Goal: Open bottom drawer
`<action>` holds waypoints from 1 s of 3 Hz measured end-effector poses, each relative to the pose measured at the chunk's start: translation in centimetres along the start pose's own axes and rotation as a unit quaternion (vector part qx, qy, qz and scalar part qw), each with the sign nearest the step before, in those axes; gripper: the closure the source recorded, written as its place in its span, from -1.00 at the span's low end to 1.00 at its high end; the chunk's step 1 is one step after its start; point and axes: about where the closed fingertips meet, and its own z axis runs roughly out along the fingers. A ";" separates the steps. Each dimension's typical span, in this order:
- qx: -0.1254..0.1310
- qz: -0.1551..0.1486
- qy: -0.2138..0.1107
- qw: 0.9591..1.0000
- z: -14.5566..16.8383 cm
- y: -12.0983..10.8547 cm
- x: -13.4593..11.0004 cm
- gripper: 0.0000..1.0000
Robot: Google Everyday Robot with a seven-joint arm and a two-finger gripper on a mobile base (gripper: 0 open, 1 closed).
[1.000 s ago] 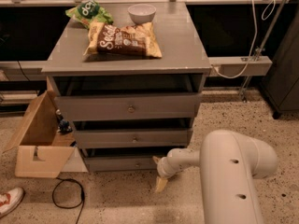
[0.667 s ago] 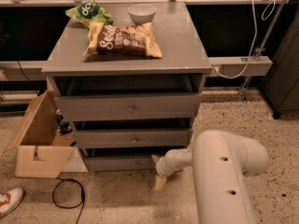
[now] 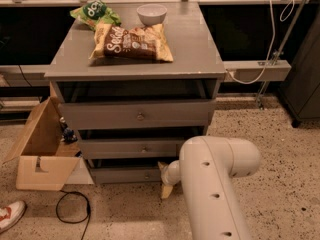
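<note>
The grey cabinet (image 3: 135, 59) has three drawers. The bottom drawer (image 3: 120, 175) is the slimmest, low near the floor, with a small round knob (image 3: 146, 174) at its centre. Its right end is hidden behind my arm. My gripper (image 3: 165, 180) hangs in front of the drawer's right part, just right of the knob and close to the front panel. My white arm (image 3: 215, 184) fills the lower right of the view. The medium drawer (image 3: 130, 148) and the tallest drawer (image 3: 135, 115) are above.
An open cardboard box (image 3: 40, 156) stands on the floor left of the cabinet. A black cable loop (image 3: 72, 209) and a shoe (image 3: 10, 215) lie at the lower left. Two snack bags (image 3: 131, 40) and a white bowl (image 3: 151, 13) are on top.
My arm's bulk has swung left and closer in the view, covering more of the cabinet's lower right. The gripper stays low by the bottom drawer, now nearer the knob.
</note>
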 end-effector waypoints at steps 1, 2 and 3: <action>0.011 0.002 0.014 1.000 1.2 -1.0 -0.1 -1.00; 0.026 0.031 0.030 0.999 2.5 -1.8 0.3 -1.00; 0.026 0.057 0.027 0.998 4.1 -2.3 0.8 -0.93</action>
